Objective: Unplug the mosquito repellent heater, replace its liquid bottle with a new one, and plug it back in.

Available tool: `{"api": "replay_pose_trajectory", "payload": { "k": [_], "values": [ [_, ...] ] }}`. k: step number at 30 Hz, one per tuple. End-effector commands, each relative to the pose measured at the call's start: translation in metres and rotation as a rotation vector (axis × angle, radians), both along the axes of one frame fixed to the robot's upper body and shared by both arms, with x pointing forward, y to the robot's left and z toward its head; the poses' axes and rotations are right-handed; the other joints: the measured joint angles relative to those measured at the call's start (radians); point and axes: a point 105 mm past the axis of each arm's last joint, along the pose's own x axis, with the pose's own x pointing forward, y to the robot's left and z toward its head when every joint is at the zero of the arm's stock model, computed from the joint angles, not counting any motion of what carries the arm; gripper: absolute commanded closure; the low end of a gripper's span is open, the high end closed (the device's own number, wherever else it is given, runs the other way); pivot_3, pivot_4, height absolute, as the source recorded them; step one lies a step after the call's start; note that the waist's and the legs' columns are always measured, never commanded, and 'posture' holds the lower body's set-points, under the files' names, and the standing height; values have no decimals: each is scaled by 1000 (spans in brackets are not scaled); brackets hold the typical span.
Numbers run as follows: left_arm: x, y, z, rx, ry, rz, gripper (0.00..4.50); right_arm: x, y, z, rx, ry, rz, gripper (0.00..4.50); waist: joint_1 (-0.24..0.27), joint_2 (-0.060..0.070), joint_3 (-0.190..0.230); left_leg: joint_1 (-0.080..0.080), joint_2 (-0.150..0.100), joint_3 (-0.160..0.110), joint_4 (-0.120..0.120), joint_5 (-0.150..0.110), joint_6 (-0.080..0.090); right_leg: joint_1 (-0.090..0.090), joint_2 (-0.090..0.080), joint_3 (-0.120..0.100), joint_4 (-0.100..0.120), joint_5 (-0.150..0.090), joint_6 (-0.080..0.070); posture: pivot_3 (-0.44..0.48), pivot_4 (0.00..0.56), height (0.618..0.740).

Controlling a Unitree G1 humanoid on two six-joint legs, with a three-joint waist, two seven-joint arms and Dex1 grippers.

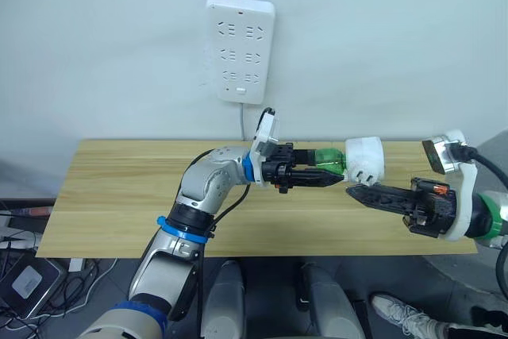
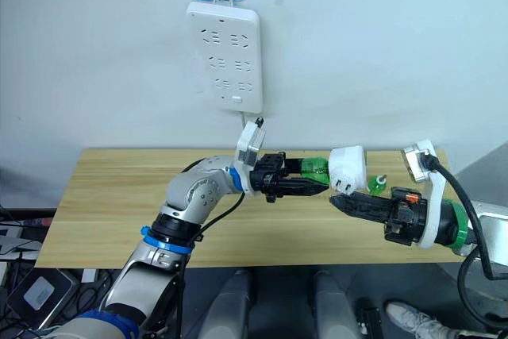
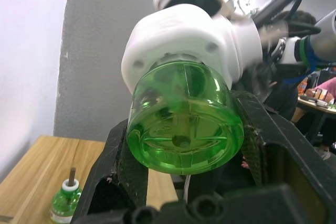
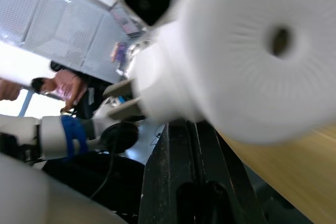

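Long light wooden table [image 1: 119,196], bare grain, against a pale wall. On the wall above it hangs a white multi-socket power strip [image 1: 240,49], every socket vacant, cord dropping behind the table.

Both arms meet above the table's right half. Left gripper [image 1: 321,175], two black fingers, is clamped on a clear green plastic liquid bottle [image 3: 184,124]; the left wrist view shows the fingers pressed to the bottle's two sides, round base toward the camera. The bottle's neck is seated in the small white rounded plastic mosquito repellent heater [image 1: 365,159], held in the air, off the table and well clear of the strip, its two metal prongs pointing down and toward the robot.

Right gripper [image 2: 349,201] reaches in from the right, black fingers just beneath the heater. They are shut and do not pinch it; whether they support it I cannot tell.

A second small green bottle with a white collar and dark wick [image 2: 378,183] stands uncapped on the table, just beyond the right gripper.

Progress, as judged: unplugging done. Bottle swap underway, likely a twist between the two hands; which bottle is old and which new cannot be read. Plugging back in remains.
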Motion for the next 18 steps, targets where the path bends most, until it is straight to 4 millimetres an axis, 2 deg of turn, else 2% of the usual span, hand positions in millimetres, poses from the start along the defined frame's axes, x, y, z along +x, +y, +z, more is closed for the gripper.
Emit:
{"api": "replay_pose_trajectory", "payload": {
  "k": [1, 3, 8, 13, 15, 18],
  "values": [
    [-5, -4, 0, 4, -51, -31, 2254, -11, 9, 28, 24, -97, 148, 4462, -1, 0, 0, 0, 0, 0, 0, 0, 0, 0, 0, 0, 0, 0, 0, 139, 302, 740],
    [-5, -3, -1, 6, -53, -31, 2254, -9, 11, 36, 19, -126, 171, 4462, 0, 0, 0, 0, 0, 0, 0, 0, 0, 0, 0, 0, 0, 0, 0, 138, 301, 740],
    [-4, -5, -4, 20, -64, -28, 2254, 18, 15, 58, 29, -189, 105, 4462, 0, 0, 0, 0, 0, 0, 0, 0, 0, 0, 0, 0, 0, 0, 0, 135, 301, 740],
    [-7, -5, -1, 12, -60, -51, 2254, 46, 13, 61, -12, -166, -28, 4462, 0, 0, 0, 0, 0, 0, 0, 0, 0, 0, 0, 0, -1, 0, 0, 139, 304, 740],
    [-7, -4, -2, 14, -56, -48, 2254, 50, 12, 65, -1, -166, -41, 4462, 1, 0, 0, -1, 0, 0, -1, 0, 0, -1, 0, -1, -1, 1, -1, 143, 305, 740],
    [-5, -1, -3, 18, -42, -37, 2254, 46, 6, 71, -3, -167, -7, 4462, 1, 0, 0, -1, 0, 0, -1, 0, 0, -1, -1, -1, -1, 3, -5, 149, 306, 740]
  ]
}}
